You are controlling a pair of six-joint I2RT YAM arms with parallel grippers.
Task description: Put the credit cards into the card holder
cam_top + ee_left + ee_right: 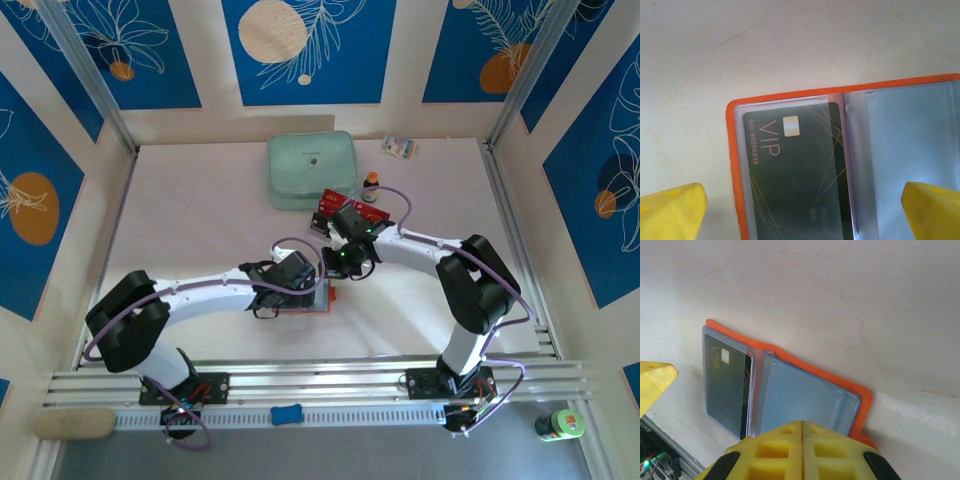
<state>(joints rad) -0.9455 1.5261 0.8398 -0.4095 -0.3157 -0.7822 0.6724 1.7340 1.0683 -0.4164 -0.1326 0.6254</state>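
Left wrist view looks straight down on the card holder (731,150). It lies open and flat on the worktop (740,45). A black card (790,170) with "VIP" on it sits in the clear pocket on one side. The pocket on the other side looks empty.

The left fingers (675,207) are spread wide, one beside the open card holder and one over its empty pocket, and they pinch nothing. I think they hang there so they can press it down and stop it sliding or folding shut.

Right wrist view shows the right fingers (780,445) pressed together, right at the edge of the card holder (805,390). I see no card between them, so they seem to hold nothing.

From the top view, the card holder (328,298) lies in the middle of the worktop, toward the near side, mostly under the left arm. A few red cards (345,207) lie farther back, just beside the near right corner of the mint-green pouch (310,170). They are on the right arm's side, so that arm looks like the one to fetch them.

Only one card shows in a pocket, so I think most of the job is not done yet. The cards are thin and lie flat, so picking one up could be tricky.
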